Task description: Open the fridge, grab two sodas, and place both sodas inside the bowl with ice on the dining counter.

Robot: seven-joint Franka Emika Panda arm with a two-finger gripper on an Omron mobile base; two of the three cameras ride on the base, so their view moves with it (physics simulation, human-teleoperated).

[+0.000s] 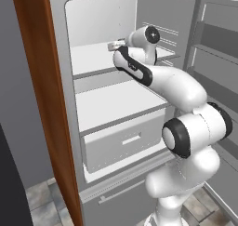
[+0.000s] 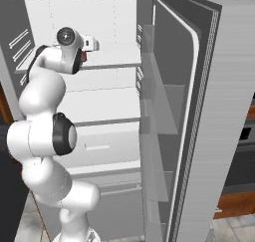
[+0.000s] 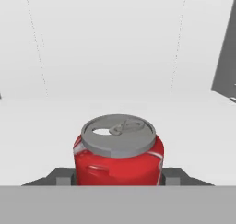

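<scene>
- You are at the grab step for the first soda: the fridge (image 1: 104,104) stands open and the arm reaches onto its upper shelf (image 1: 93,57).
- The claw (image 3: 119,181) sits around the red can (image 3: 119,154), one finger (image 3: 62,176) showing on each side of it, tight against the can's walls. It looks closed on the can, partly open only by the can's own width.
- The can stands upright on the shelf, silver top up, long axis vertical; the pull tab lies flat across the lid.
- From the right base view, a bit of red (image 2: 84,57) shows just under the hand, well inside the upper compartment.
- Your next move, as I judge it: lift slightly off the shelf, then draw straight back out, keeping the can vertical and clear of the door's shelves (image 2: 164,121).
- I cannot spot the second soda here.
</scene>
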